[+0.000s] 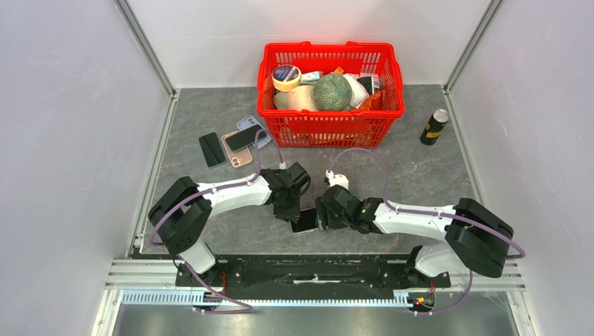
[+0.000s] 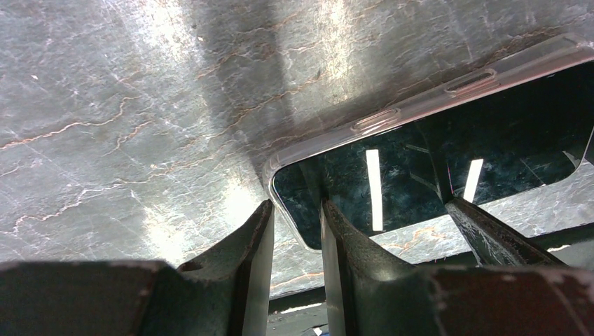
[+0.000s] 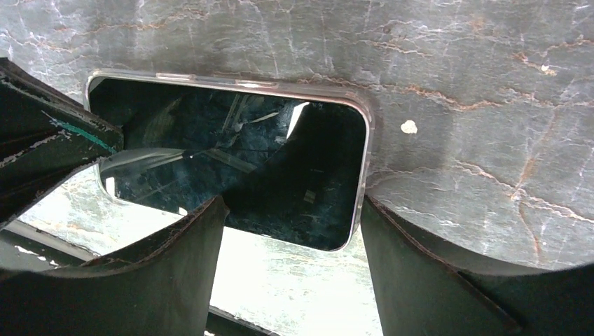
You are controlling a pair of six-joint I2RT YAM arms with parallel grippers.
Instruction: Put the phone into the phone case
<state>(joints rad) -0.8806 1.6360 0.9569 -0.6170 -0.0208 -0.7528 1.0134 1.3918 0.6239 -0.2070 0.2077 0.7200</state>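
A dark-screened phone [image 1: 305,221] lies flat on the table near the front edge, with a clear case rim [image 2: 420,105] around it. It also shows in the right wrist view [image 3: 231,154]. My left gripper [image 1: 291,210] stands over its left end with its jaws a little apart; in the left wrist view [image 2: 294,238] one finger [image 2: 343,238] is over the screen and the other [image 2: 256,234] is over the table. My right gripper [image 1: 324,214] is open wide at the right end [image 3: 291,238], and one finger [image 3: 392,245] touches the case's short edge.
A red basket [image 1: 329,131] full of groceries stands at the back. A black phone [image 1: 211,149], a pink case [image 1: 237,150] and a lilac case [image 1: 251,124] with a dark phone [image 1: 243,137] lie at the back left. A dark can [image 1: 434,127] stands at the right.
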